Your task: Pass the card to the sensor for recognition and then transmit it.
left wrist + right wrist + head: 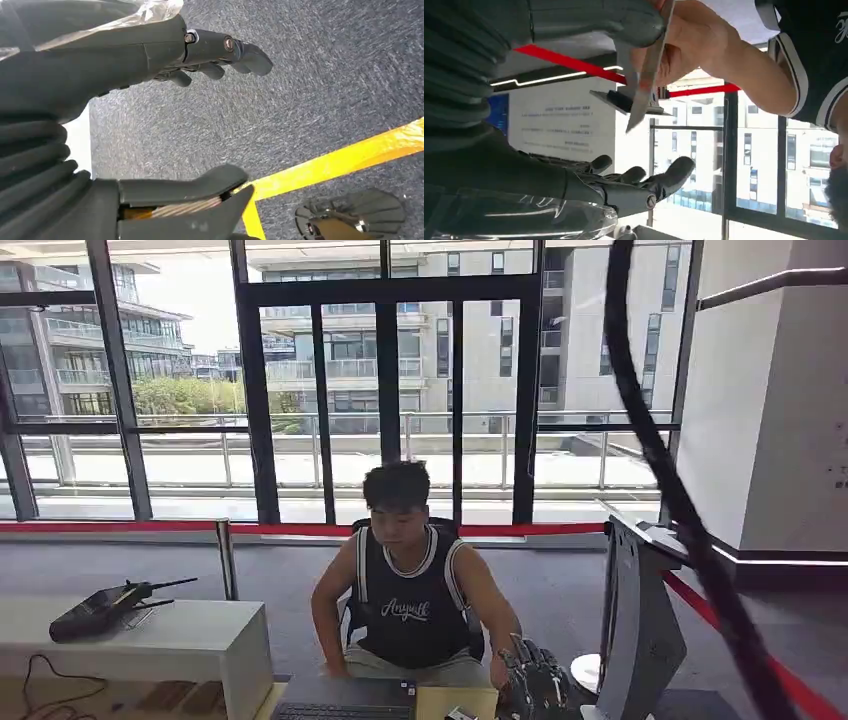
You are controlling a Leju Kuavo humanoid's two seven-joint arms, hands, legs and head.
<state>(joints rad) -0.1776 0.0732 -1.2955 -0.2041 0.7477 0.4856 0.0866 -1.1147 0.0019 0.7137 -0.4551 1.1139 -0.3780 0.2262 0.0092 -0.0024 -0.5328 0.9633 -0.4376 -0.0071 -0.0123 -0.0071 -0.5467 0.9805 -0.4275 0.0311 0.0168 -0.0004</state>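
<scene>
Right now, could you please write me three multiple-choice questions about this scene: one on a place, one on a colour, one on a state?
1. Where does the black device lie?
A. on the white table
B. on the floor
C. on a chair

2. What colour is the floor tape below the left hand?
A. red
B. yellow
C. blue

3. Who grips the card?
A. the right hand
B. the person's hand
C. nobody

Answers:
1 A: it rests on the tabletop.
2 B: a yellow strip crosses the grey carpet.
3 B: the person's fingers clasp it, while the right hand's fingers are spread apart.
</scene>
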